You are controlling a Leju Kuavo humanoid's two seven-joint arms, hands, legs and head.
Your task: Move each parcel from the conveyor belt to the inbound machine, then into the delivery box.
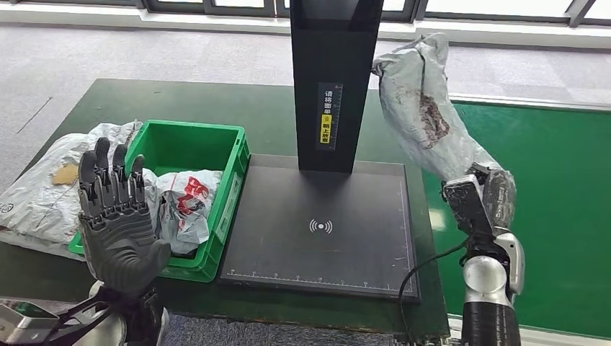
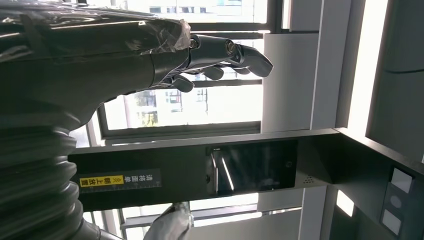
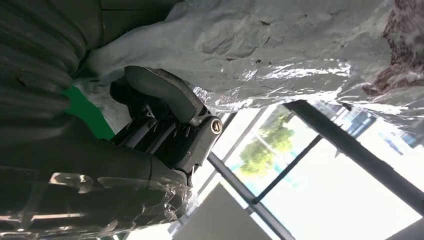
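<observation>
Parcel in transit to inbound machine, gripped by right robot hand.
Next: lowering onto scan plate (judged); left robot hand spread, empty.

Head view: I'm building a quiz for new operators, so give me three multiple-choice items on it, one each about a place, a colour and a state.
1. Where is the grey parcel?
A. Held up in the right hand, right of the black scanner post
B. Inside the crate
C. Flat on the scanner plate

2. What colour is the crate?
A. Blue
B. Green
C. Red

3. How is the left hand?
A. Gripping a parcel
B. Raised, fingers apart, holding nothing
C. Pressed on the scanner plate

Answers: 1 A, the parcel rises from the right hand's grip. 2 B, its walls are bright green. 3 B, the spread fingers hold nothing.
</observation>
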